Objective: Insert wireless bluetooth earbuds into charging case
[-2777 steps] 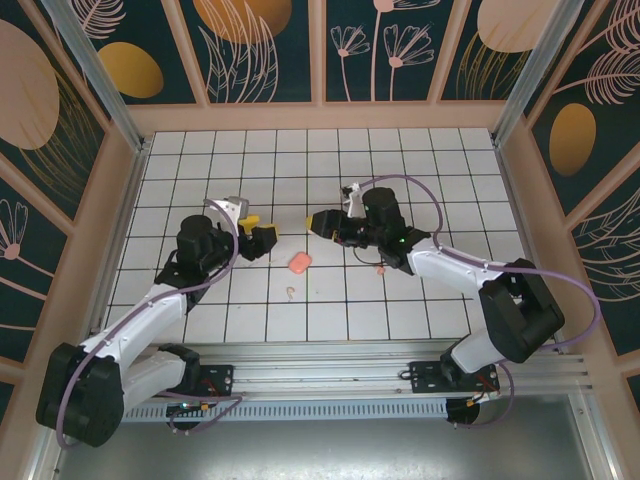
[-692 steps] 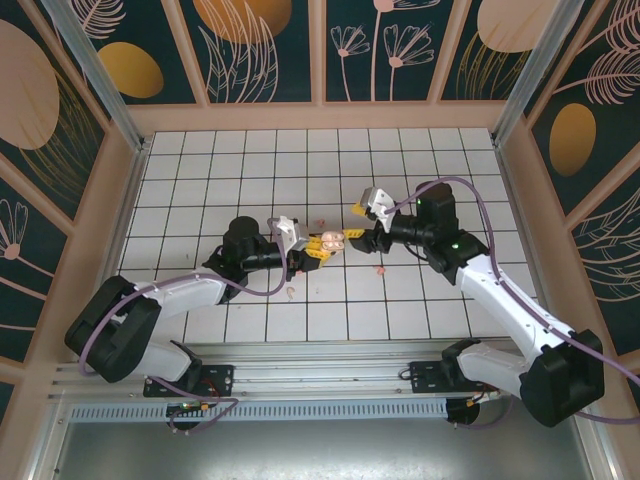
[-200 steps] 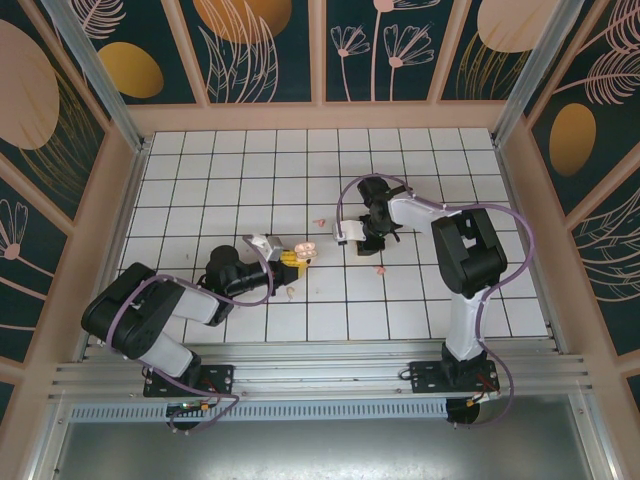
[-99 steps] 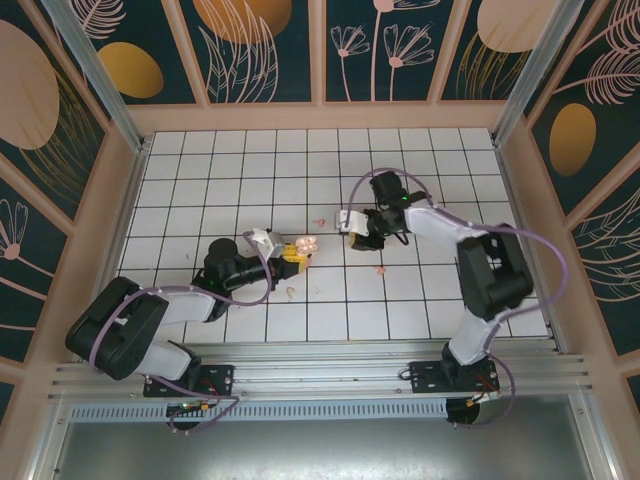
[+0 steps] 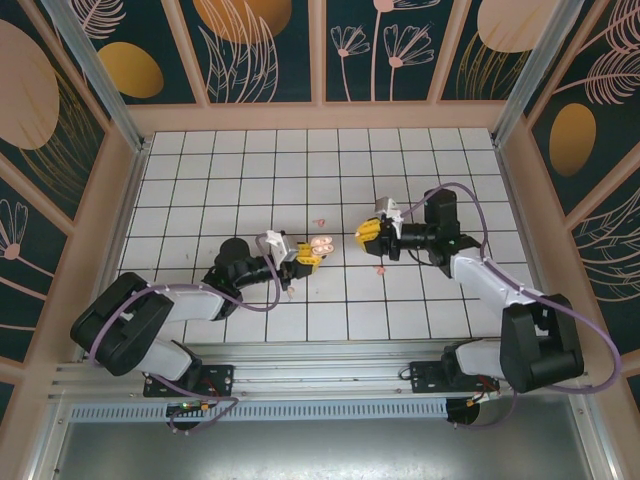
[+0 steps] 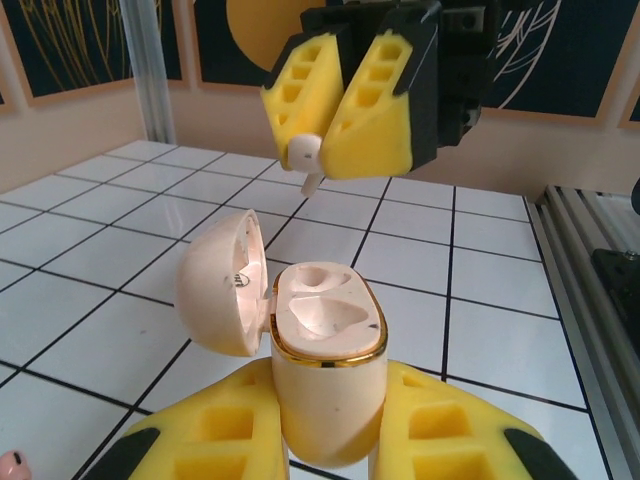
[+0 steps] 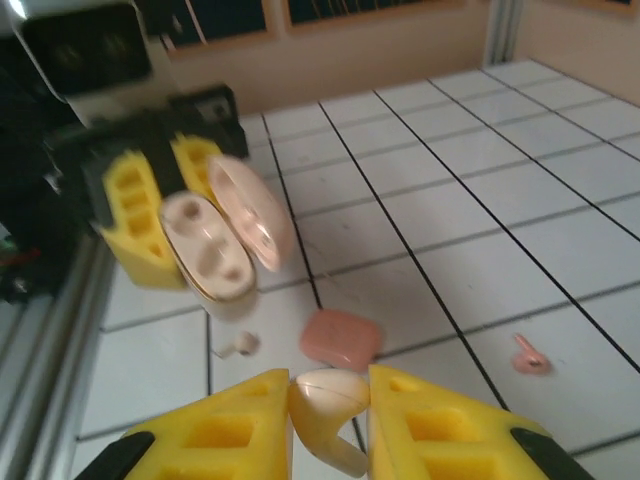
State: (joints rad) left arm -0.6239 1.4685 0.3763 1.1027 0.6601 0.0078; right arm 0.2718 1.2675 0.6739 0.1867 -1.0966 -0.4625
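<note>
**Two grippers face to face at mid-floor, case open, bud in hand**

Plenty of bare tiled floor (image 5: 250, 170) lies round both sets of jaws. The wooden walls (image 5: 320, 116) stand well apart from them on every side, and the aluminium rail (image 5: 330, 372) runs behind the arm bases. Between the two sets of fingertips I see a short gap of air.

From overhead, the left gripper (image 5: 303, 257) and right gripper (image 5: 366, 236) point at each other. Two salmon-pink buds lie loose on the tiles. The far pink earbud (image 5: 320, 222) sits on the far side of that gap. The near pink earbud (image 5: 380, 269) sits on the near side of the right jaws.

My right wrist camera adds what the left arm covers from overhead. A closed pink case (image 7: 342, 337) lies flat on a tile, below and between the two sets of jaws. A loose beige earbud (image 7: 240, 344) lies just beside it, under the left jaws. My left wrist camera looks down into the held case and shows its two moulded hollows.

The left jaws are clamped on the lower body of the beige charging case (image 6: 328, 340). It is held upright, with its lid (image 6: 220, 285) swung open to one side.

The right jaws are pinched nearly together on the held beige earbud (image 7: 330, 405), whose stem sticks out past the pads. In the left wrist view it hangs above and beyond the open case, apart from it.
</note>
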